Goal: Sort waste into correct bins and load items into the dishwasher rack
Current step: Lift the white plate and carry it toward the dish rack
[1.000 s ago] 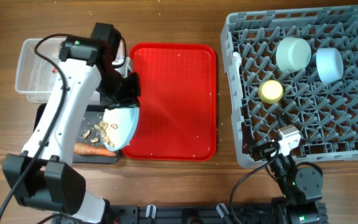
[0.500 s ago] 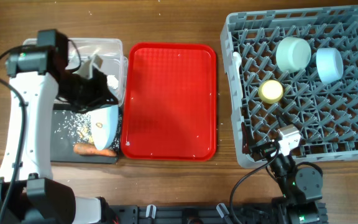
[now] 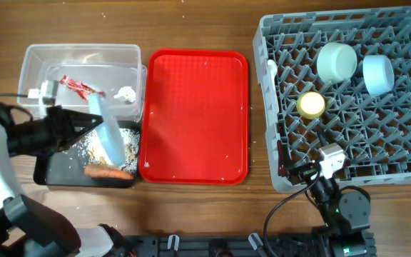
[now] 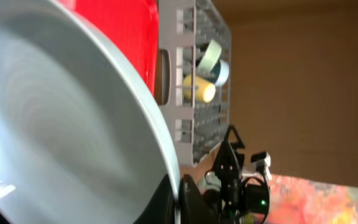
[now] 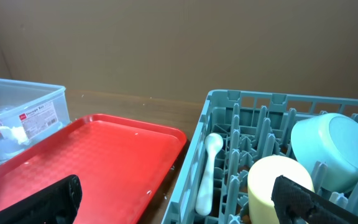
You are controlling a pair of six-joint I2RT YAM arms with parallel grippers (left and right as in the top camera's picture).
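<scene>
Your left claw (image 3: 93, 127) grips the rim of the round pale-blue plate (image 3: 110, 134). The plate stands almost on edge just left of the red tray (image 3: 195, 114), above the black tray (image 3: 66, 160). From overhead you see it only as a thin slanted strip. In the left wrist view its smooth, glossy face fills most of the frame, plain and unmarked, with soft curved highlights. Beige crumbs (image 3: 130, 139) lie scattered in the end of the black tray nearest the red tray, and the orange carrot (image 3: 108, 171) lies there along its front wall. The clear tub (image 3: 31, 71), also left of the red tray, holds the red wrapper (image 3: 77, 87) and the white tissue (image 3: 125, 93). Its wall carries a white sticker (image 5: 37, 115) with a small red mark and print too fine for you to read. Right of the red tray on the desk (image 3: 191, 21), the grey dishwasher rack (image 3: 377, 143) holds the mint-green bowl (image 3: 336, 62), the light-blue bowl (image 3: 377, 74) and the yellow cup (image 3: 311, 104). The white spoon (image 3: 272, 71) lies along the rack's edge closest to the red tray. Your right claw (image 5: 176, 186) is spread wide and holds nothing, low at the rack's front corner, facing the back of the table.
</scene>
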